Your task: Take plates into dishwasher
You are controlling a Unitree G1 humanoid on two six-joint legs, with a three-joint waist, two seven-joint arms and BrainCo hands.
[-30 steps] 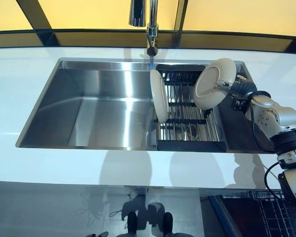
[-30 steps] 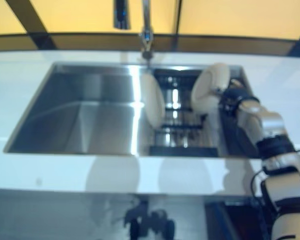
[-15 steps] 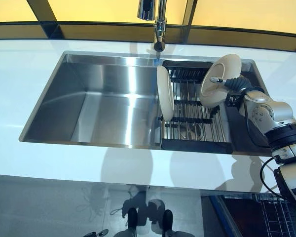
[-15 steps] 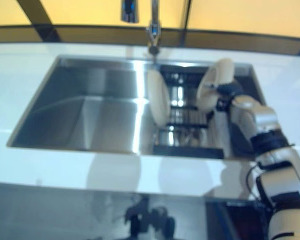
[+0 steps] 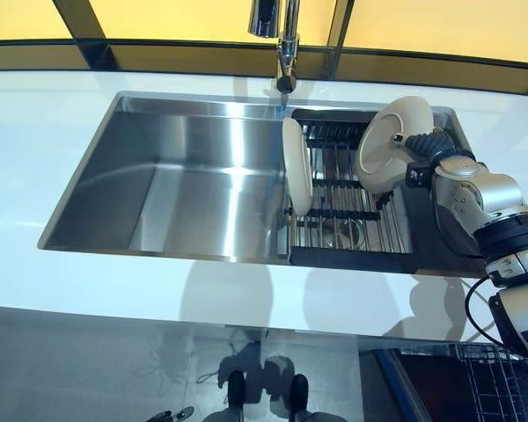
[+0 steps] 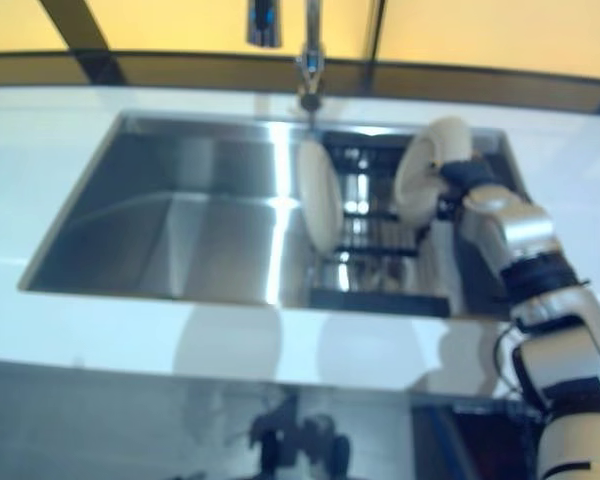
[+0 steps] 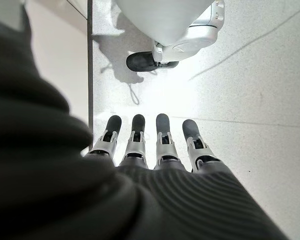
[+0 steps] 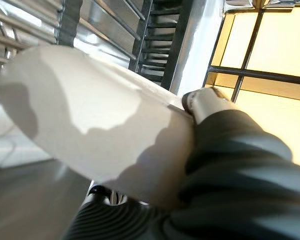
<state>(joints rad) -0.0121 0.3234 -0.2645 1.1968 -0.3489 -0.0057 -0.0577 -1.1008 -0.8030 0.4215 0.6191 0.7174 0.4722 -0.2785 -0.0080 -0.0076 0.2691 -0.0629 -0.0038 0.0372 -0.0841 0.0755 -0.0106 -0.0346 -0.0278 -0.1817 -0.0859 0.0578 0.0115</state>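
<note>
Right hand [image 5: 420, 145]: your grip pinches the held plate [image 5: 389, 145], above the rack [image 5: 348, 215].
Second plate [image 5: 297, 165]: upright, well left of that hand.
Change: plate apparently turned slightly edge-on.
Left hand [image 7: 150, 145]: fingers straight, idle.

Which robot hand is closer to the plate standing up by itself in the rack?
The right hand. It grips another plate over the rack, near the standing plate. The left hand hangs down by the floor.
</note>
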